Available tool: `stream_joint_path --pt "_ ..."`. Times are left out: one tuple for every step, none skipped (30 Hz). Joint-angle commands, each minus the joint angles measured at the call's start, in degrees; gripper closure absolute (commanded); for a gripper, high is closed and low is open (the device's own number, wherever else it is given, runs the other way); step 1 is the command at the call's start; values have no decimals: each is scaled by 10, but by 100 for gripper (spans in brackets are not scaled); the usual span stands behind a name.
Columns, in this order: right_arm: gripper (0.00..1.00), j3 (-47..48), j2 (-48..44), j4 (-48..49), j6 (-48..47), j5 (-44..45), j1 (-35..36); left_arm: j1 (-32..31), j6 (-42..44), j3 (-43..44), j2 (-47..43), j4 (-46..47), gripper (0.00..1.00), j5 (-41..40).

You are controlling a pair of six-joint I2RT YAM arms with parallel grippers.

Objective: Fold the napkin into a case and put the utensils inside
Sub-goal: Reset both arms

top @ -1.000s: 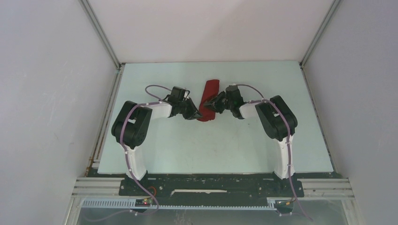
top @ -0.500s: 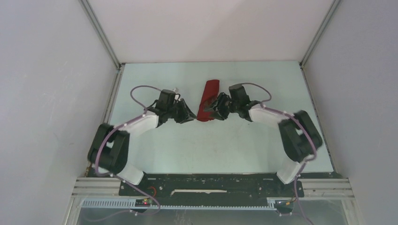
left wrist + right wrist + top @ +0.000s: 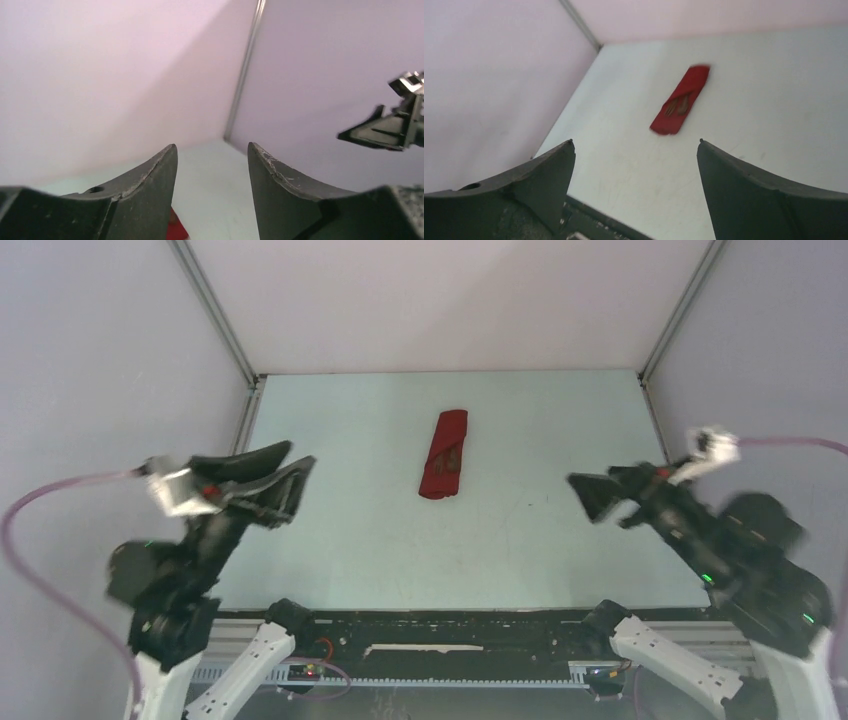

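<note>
The case [image 3: 443,454], utensils [image 3: 678,105] showing in its pocket, lies at the middle of the table [image 3: 520,540]. The left gripper [image 3: 211,145] and right gripper [image 3: 636,141] flank it, well apart from it, each with jaws parted and empty.

The case [image 3: 443,468] lies mid-surface [image 3: 350,540], utensils [image 3: 449,457] faintly visible inside; left tool [image 3: 298,462] and right tool [image 3: 598,492] hang well apart from it, parted, empty
</note>
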Motion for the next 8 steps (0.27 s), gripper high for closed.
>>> stream_joint_path --pt "1 34 -64 -83 -96 93 1 -2 103 77 -19 -78 38 -42" --pt "0 40 -78 -76 -103 96 1 -2 110 99 -21 -88 38 -47" --pt "0 44 -93 -66 -111 97 1 -2 119 121 -21 -102 37 -51" --pt "0 44 -107 -57 -119 97 0 -2 125 140 -21 -112 37 -57" --pt "0 42 -120 -49 -121 106 -1 -2 130 159 -20 -122 37 -66" --pt "1 35 -131 -40 -127 114 -3 -2 135 170 -20 -131 37 -70" --pt "0 31 -139 -34 -132 116 -5 -2 137 177 -21 -135 37 -73" --pt "1 25 -144 -27 -133 128 -7 -2 138 182 -21 -138 37 -79"
